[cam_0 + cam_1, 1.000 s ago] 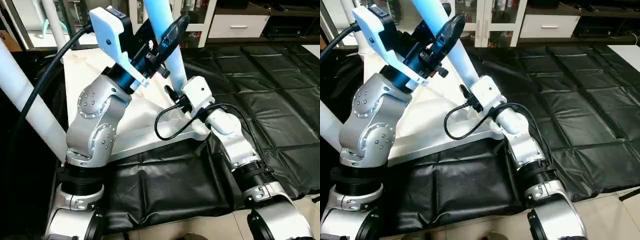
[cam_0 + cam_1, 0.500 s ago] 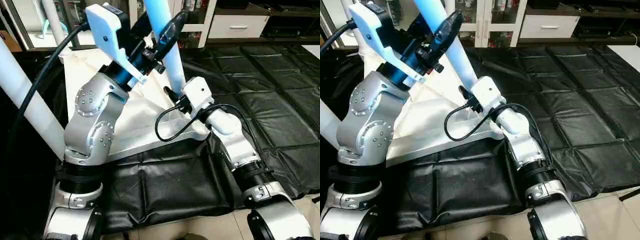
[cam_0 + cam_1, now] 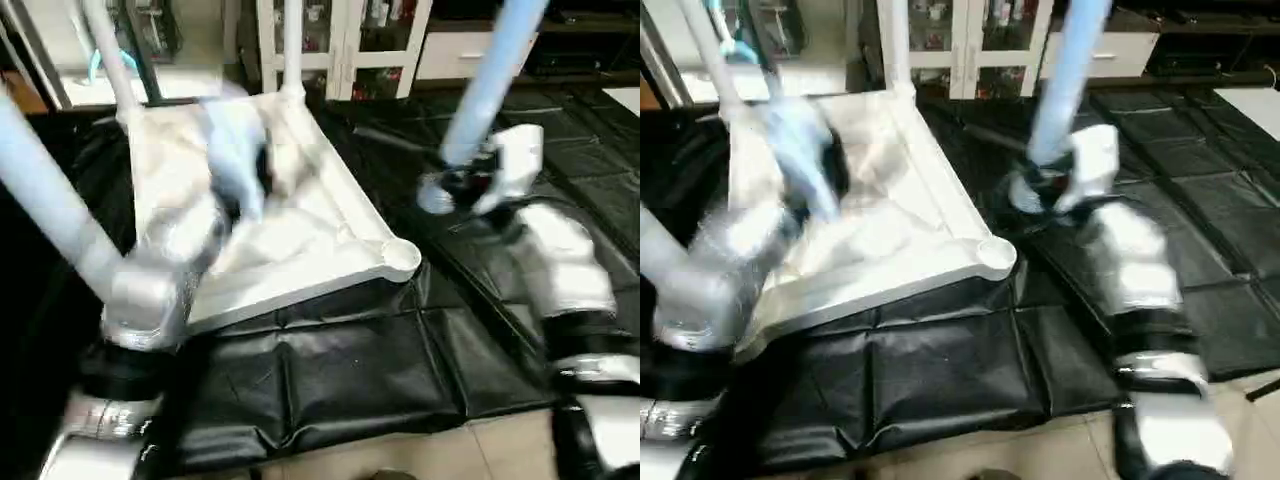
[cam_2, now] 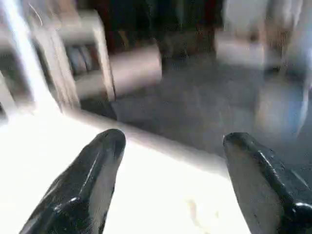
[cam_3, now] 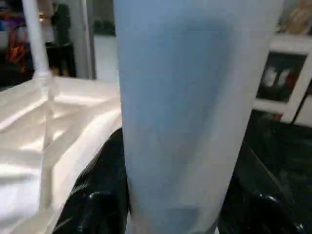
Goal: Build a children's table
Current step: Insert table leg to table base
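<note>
Table top (image 3: 300,215) upturned, left arm (image 3: 185,250) blurred, leg (image 5: 195,97) top cut off

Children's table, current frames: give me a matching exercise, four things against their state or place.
Things
1. rightmost long white tapered tube leg
2. round corner socket nearest the robot on the white plastic square top
3. left gripper
4. black quilted mat

States
A. empty, no leg in it
B. open, above the top's underside
C. spread on the floor under the top
D. clamped in the right gripper, out over the mat

Pairs: 1-D, 2-A, 3-B, 4-C
</note>
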Motion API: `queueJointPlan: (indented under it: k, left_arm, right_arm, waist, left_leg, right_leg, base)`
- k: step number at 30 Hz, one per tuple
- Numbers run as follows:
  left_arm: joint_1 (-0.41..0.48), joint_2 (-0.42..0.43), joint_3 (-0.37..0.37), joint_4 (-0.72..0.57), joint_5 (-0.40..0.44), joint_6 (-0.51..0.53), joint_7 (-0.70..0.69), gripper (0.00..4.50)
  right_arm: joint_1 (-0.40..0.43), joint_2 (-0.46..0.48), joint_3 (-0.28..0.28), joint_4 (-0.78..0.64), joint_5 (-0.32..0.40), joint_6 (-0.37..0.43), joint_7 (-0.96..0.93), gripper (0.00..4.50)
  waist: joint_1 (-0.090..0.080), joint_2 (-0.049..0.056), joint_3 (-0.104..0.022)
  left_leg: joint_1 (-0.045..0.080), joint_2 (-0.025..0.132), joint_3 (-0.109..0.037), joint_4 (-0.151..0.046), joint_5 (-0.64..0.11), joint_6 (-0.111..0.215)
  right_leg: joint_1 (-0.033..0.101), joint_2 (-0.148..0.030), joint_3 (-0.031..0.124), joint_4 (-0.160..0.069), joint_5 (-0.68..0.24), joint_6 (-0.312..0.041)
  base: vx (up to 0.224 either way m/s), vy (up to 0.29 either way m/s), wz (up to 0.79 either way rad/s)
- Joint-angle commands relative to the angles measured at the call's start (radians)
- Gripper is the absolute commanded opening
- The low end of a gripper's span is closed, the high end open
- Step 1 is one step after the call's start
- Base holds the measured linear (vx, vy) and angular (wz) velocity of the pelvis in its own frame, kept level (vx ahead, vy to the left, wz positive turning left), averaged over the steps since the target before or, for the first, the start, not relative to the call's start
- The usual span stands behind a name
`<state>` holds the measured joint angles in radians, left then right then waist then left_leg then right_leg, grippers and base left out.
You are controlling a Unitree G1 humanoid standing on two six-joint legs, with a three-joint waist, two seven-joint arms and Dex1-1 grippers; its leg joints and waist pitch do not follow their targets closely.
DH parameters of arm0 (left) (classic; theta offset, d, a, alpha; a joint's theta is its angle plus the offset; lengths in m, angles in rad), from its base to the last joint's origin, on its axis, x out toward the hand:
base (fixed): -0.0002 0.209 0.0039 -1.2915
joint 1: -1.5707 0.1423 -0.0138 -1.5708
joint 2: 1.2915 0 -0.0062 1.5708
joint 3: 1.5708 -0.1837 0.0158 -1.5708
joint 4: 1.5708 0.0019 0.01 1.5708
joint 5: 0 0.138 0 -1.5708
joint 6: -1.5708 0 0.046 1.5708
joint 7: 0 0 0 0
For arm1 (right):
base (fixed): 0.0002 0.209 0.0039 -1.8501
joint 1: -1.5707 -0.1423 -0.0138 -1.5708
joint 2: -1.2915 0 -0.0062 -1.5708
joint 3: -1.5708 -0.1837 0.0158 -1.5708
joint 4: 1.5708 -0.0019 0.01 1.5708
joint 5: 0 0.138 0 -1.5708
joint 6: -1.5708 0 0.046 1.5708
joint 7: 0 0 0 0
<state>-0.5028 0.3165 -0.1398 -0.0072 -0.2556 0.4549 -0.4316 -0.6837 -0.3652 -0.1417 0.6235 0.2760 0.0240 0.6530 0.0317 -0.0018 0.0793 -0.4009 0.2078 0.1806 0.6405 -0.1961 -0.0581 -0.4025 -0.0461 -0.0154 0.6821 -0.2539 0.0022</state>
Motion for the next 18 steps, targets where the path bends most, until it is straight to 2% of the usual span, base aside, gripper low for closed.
queueJointPlan:
  k: [1, 2, 3, 5, 6, 11, 12, 14, 18]
  left_arm:
    - [0.028, 0.025, -0.092, -0.021, 0.017, -0.023, -0.119, 3.55]
    - [0.051, 0.039, -0.122, -0.024, -0.002, -0.045, -0.192, 3.55]
    - [0.063, 0.047, -0.137, -0.029, -0.018, -0.051, -0.232, 3.55]
    - [0.065, 0.08, -0.192, -0.013, -0.014, -0.054, -0.313, 3.55]
    - [0.055, 0.093, -0.217, 0.002, -0.003, -0.049, -0.337, 3.73]
    - [0.026, 0.092, -0.241, 0.048, 0.01, -0.036, -0.369, 3.9]
    - [0.009, 0.076, -0.249, 0.11, 0.044, -0.067, -0.369, 3.9]
    - [-0.011, 0.059, -0.25, 0.178, 0.087, -0.114, -0.353, 3.9]
    - [-0.03, 0.045, -0.234, 0.228, 0.093, -0.131, -0.325, 3.9]
  right_arm:
    - [0.021, -0.021, -0.01, -0.064, 0.036, 0.05, 0.054, 1.88]
    - [0.035, -0.038, -0.012, -0.083, 0.053, 0.064, 0.09, 1.88]
    - [0.042, -0.049, -0.012, -0.091, 0.066, 0.072, 0.117, 1.88]
    - [0.06, -0.069, -0.014, -0.119, 0.1, 0.097, 0.165, 1.88]
    - [0.071, -0.079, -0.016, -0.139, 0.116, 0.113, 0.186, 1.88]
    - [0.091, -0.101, 0.009, -0.17, 0.093, 0.155, 0.195, 1.88]
    - [0.11, -0.098, 0.021, -0.209, 0.099, 0.174, 0.21, 1.88]
    - [0.127, -0.097, 0.042, -0.243, 0.075, 0.185, 0.198, 1.88]
    - [0.148, -0.093, 0.054, -0.275, 0.078, 0.185, 0.208, 1.88]
  waist:
    - [0.006, 0.0, -0.103]
    - [0.003, -0.006, -0.1]
    - [0.003, -0.003, -0.101]
    - [0.006, -0.005, -0.098]
    - [0.004, -0.003, -0.095]
    - [0.0, -0.001, -0.093]
    - [0.0, 0.003, -0.093]
    - [-0.001, 0.001, -0.092]
    - [-0.001, 0.0, -0.095]
  left_leg:
    - [0.018, 0.006, -0.003, -0.044, 0.078, 0.093]
    - [0.017, 0.009, -0.002, -0.046, 0.079, 0.095]
    - [0.018, 0.01, -0.001, -0.046, 0.077, 0.102]
    - [0.019, 0.01, -0.001, -0.047, 0.067, 0.106]
    - [0.021, 0.011, 0.0, -0.048, 0.055, 0.11]
    - [0.021, 0.01, 0.001, -0.048, 0.06, 0.106]
    - [0.021, 0.009, 0.0, -0.048, 0.065, 0.11]
    - [0.019, 0.006, -0.001, -0.047, 0.068, 0.113]
    - [0.019, 0.009, -0.003, -0.049, 0.056, 0.109]
  right_leg:
    - [0.081, -0.051, 0.033, -0.055, 0.412, -0.287]
    - [0.079, -0.05, 0.033, -0.054, 0.413, -0.291]
    - [0.076, -0.05, 0.033, -0.052, 0.414, -0.307]
    - [0.076, -0.051, 0.033, -0.055, 0.399, -0.31]
    - [0.073, -0.051, 0.033, -0.056, 0.378, -0.312]
    - [0.073, -0.05, 0.033, -0.059, 0.357, -0.312]
    - [0.072, -0.049, 0.033, -0.059, 0.365, -0.311]
    - [0.076, -0.048, 0.033, -0.06, 0.377, -0.306]
    - [0.077, -0.053, 0.033, -0.059, 0.389, -0.309]
  base:
    - [0.0, 0.0, 0.0]
    - [0.0, 0.0, 0.0]
    - [0.0, 0.0, 0.0]
    - [0.0, 0.0, 0.0]
    - [0.0, 0.0, 0.0]
    - [0.0, 0.0, 0.0]
    - [0.0, 0.0, 0.0]
    - [0.0, 0.0, 0.0]
    - [0.0, 0.0, 0.0]
